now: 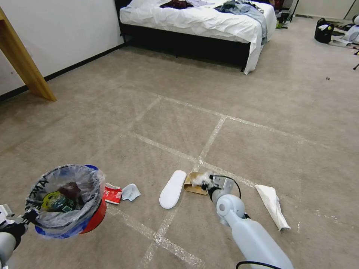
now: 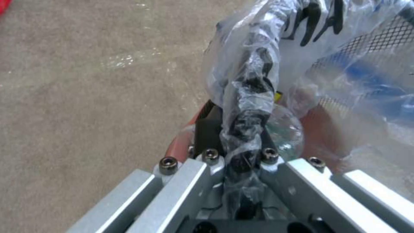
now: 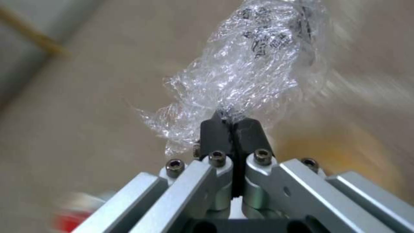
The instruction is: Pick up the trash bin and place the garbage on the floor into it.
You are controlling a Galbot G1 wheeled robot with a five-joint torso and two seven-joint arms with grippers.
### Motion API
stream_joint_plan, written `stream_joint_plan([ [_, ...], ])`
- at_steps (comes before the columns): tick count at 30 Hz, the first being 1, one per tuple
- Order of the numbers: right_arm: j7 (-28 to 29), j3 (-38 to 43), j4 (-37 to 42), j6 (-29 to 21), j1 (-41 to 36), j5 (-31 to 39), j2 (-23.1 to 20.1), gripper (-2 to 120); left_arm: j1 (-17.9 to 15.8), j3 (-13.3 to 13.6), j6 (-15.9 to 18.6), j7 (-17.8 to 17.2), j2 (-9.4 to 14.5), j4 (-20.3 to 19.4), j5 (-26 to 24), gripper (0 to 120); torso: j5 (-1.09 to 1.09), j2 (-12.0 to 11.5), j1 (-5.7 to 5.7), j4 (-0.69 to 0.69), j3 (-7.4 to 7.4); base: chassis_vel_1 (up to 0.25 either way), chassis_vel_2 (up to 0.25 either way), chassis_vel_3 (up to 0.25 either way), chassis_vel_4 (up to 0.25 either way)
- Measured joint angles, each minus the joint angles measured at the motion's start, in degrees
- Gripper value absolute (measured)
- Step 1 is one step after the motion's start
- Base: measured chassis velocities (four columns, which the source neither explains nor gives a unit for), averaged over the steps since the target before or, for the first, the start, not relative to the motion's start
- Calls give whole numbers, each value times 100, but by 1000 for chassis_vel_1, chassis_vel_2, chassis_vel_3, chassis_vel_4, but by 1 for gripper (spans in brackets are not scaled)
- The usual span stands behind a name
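Your left hand (image 2: 241, 152) is clamped on the trash bin (image 1: 65, 201) at its bagged rim; your right hand (image 3: 233, 127) pinches a light, slippery clear wrapper (image 3: 245, 68). Grip its bunched middle.

The red trash bin (image 1: 67, 201), lined with a clear bag, hangs tilted above the carpet floor (image 1: 239, 142), with a green-labelled bottle (image 1: 56, 201) inside. On the floor lie a red wrapper (image 1: 112, 193), a light-blue scrap (image 1: 131, 191), a white slipper (image 1: 172, 188), a brown paper bag (image 1: 195, 184) and a white tissue (image 1: 273, 205).
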Motion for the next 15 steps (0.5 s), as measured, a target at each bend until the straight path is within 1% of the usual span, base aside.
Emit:
stream_joint_plan([
  [1, -241, -170, 273, 213, 117, 66, -88, 0, -1, 16, 14, -14, 27, -16, -7, 0, 1, 0, 0, 0, 0, 0, 0, 0, 0],
  [2, -241, -170, 273, 213, 117, 66, -88, 0, -1, 16, 14, -14, 27, -16, -7, 0, 1, 0, 0, 0, 0, 0, 0, 0, 0],
  [4, -670, -553, 764, 540, 468, 279, -268, 0, -2, 35, 41, -44, 67, -62, -32, 0, -1, 0, 0, 1, 0, 0, 0, 0, 0],
  [5, -670, -553, 764, 540, 468, 279, -268, 0, -2, 35, 41, -44, 67, -62, -32, 0, -1, 0, 0, 1, 0, 0, 0, 0, 0],
  [7, -946, -970, 1119, 753, 949, 529, -427, 0, -2, 40, 64, -72, 92, -107, -67, 0, 0, 0, 0, 1, 0, 0, 0, 0, 0],
  [8, -1079, -1328, 1341, 842, 1352, 776, -539, 0, -3, 40, 78, -92, 111, -133, -89, 0, -1, 0, 0, 1, 0, 0, 0, 0, 0],
  [11, -1125, -1540, 1455, 850, 1570, 939, -585, 0, -5, 41, 86, -103, 122, -142, -99, 0, -1, 0, 0, 1, 0, 0, 0, 0, 0],
  [13, -1148, -2296, 1680, 804, 2217, 1466, -630, 0, -28, 43, 104, -135, 154, -162, -125, 0, -1, 0, 0, 0, 0, 0, 0, 0, 0],
  [15, -1148, -2451, 1697, 777, 2337, 1537, -613, 0, -33, 45, 107, -142, 161, -164, -129, 0, -1, 0, 0, 0, 0, 0, 0, 0, 0],
])
